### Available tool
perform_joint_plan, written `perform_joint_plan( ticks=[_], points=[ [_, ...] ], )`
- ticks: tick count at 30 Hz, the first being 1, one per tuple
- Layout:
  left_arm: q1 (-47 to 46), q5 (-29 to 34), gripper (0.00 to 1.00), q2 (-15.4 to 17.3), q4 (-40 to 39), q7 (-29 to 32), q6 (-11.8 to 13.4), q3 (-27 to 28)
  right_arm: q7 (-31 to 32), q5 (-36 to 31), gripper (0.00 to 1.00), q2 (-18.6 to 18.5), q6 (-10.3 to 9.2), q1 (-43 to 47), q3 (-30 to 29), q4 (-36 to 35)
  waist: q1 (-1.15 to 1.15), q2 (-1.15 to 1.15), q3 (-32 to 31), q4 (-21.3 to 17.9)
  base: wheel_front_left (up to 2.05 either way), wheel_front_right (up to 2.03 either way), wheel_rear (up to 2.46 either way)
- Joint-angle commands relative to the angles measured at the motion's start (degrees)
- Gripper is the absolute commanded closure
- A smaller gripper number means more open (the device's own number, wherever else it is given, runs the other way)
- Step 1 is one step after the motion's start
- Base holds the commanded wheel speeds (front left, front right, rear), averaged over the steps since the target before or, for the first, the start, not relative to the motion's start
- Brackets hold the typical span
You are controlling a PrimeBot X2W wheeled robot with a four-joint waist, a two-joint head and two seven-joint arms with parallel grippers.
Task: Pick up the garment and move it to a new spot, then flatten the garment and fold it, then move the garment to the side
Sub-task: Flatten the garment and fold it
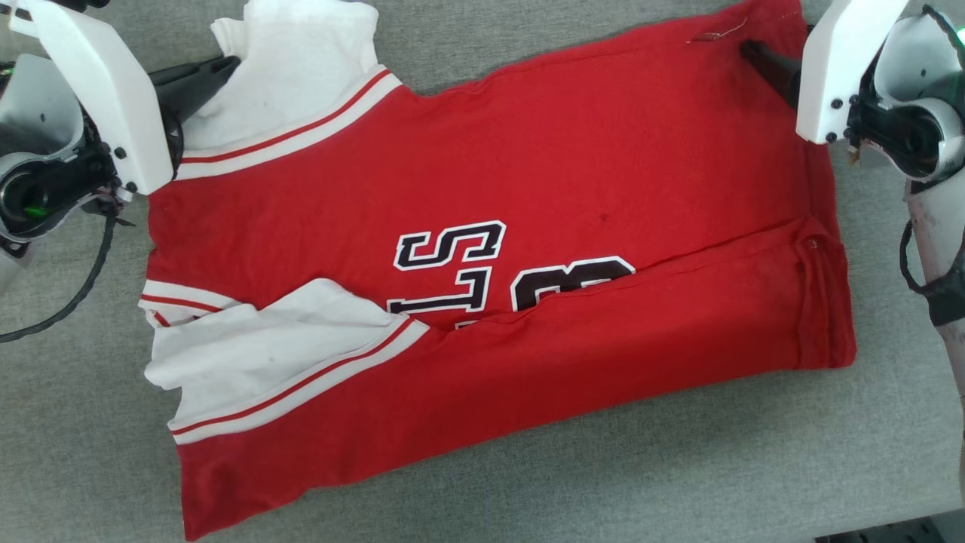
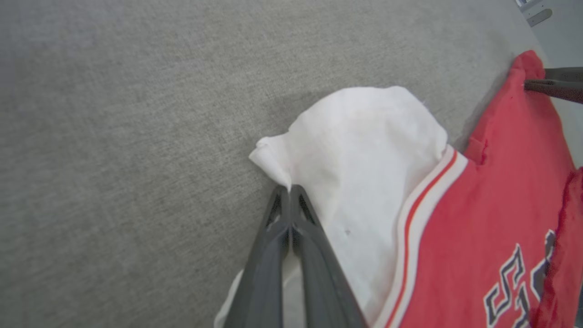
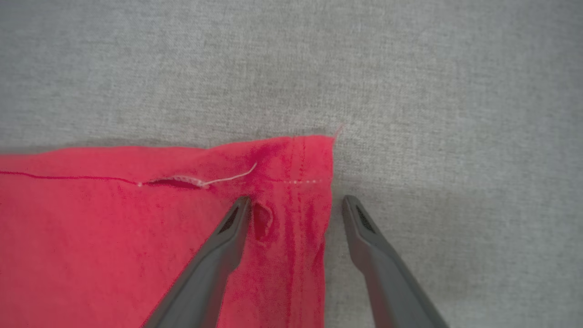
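Pinching with left gripper (image 2: 289, 191), clenched, white sleeve (image 2: 355, 150) of garment (image 1: 490, 188) at ten o'clock. Straddling red hem corner (image 3: 300, 159) at two o'clock with right gripper (image 3: 296, 205), splayed, unclosed. Centred on grey cloth (image 1: 528, 490). Soft, limp, light; best taken by corners.

The garment (image 1: 573, 166) (near edge folded over) lies on grey cloth (image 1: 528, 490).

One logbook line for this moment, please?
left gripper: shut on garment sleeve | right gripper: open, straddling hem corner
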Motion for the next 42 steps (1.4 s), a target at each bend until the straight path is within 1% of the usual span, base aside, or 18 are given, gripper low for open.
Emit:
perform_joint_plan(
  ticks=[1,2,4,10,14,19,20,21,22,25,29,32,36,40,42],
  points=[
    [-0.74,-0.41,1.0,-0.33,-0.09,-0.34,0.05,-0.39,0.11,-0.46,0.3,0.59,0.0,-0.46,0.04,0.44,0.0,0.0,0.12,0.22,0.0,0.0,0.0],
    [-0.91,-0.57,1.0,-0.46,-0.14,-0.63,0.05,-0.49,-0.43,-0.45,0.56,0.77,0.0,-0.56,-0.03,0.51,0.0,0.0,0.16,0.36,0.0,0.0,0.0],
    [-0.96,-0.87,1.0,-0.8,-0.21,-1.21,0.05,-0.76,-1.66,-0.12,1.0,0.86,0.0,-0.64,-0.36,0.64,0.0,0.0,0.02,0.62,0.0,0.0,0.0],
    [0.64,-3.71,1.0,-0.67,-2.33,-4.85,0.05,0.13,-6.44,0.88,1.0,-0.26,-0.01,0.93,0.36,-0.56,0.0,0.0,-2.95,1.41,0.0,0.0,0.0],
    [3.07,-4.86,1.0,0.03,-6.65,-8.62,0.05,0.88,-8.89,2.5,1.0,-2.97,-0.01,4.7,1.84,-3.69,0.0,0.0,-6.62,2.88,0.0,0.0,0.0],
    [8.04,-5.55,1.0,3.12,-14.5,-13.61,0.05,0.94,-10.92,5.08,1.0,-7.59,-0.01,13.1,3.02,-10.92,0.0,0.0,-10.95,4.96,0.0,0.0,0.0],
    [8.04,-5.55,1.0,3.12,-14.5,-13.61,0.05,0.94,-10.92,5.08,1.0,-7.59,-0.01,13.1,3.02,-10.92,0.0,0.0,-10.95,4.96,0.0,0.0,0.0],
    [10.56,-5.7,1.0,4.6,-17.81,-16.04,0.05,0.85,-11.17,6.01,1.0,-9.39,-0.01,17.29,2.61,-13.87,0.0,0.0,-12.48,5.74,0.0,0.0,0.0],
    [10.56,-5.7,1.0,4.6,-17.81,-16.04,0.05,0.85,-11.17,6.01,1.0,-9.39,-0.01,17.29,2.61,-13.87,0.0,0.0,-12.48,5.74,0.0,0.0,0.0],
    [15.47,-6.05,1.0,7.23,-22.56,-20.26,0.05,0.39,-11.15,7.17,1.0,-11.57,-0.01,24.29,1.4,-18.57,0.0,0.0,-14.5,6.75,0.0,0.0,0.0],
    [22.69,-6.2,1.0,10.5,-28.47,-26.19,0.05,-0.86,-10.35,8.02,1.0,-13.24,-0.01,33.69,-1.14,-24.18,0.0,0.0,-16.39,7.63,0.0,0.0,0.0],
    [27.81,-5.98,1.0,12.73,-31.42,-29.79,0.05,-1.78,-9.8,8.04,1.0,-13.68,-0.01,40.21,-3.97,-28.01,0.0,0.0,-17.17,8.27,0.0,0.0,0.0],
    [33.66,-6.33,1.0,14.1,-33.91,-32.37,0.05,-2.19,-9.16,7.79,1.0,-12.68,-0.01,47.72,-8.09,-32.04,0.0,0.0,-17.3,8.86,0.0,0.0,0.0],
    [38.26,-5.41,1.0,12.91,-32.51,-33.26,0.05,-1.87,-9.22,7.68,1.0,-10.78,-0.01,51.75,-11.27,-33.3,0.0,0.0,-16.9,9.09,0.0,0.0,0.0],
    [39.88,-4.66,1.0,11.29,-30.12,-33.48,0.05,-1.53,-9.69,7.52,1.0,-9.58,-0.01,52.32,-12.08,-32.46,0.0,0.0,-16.63,9.14,0.0,0.0,0.0]
  ],
)
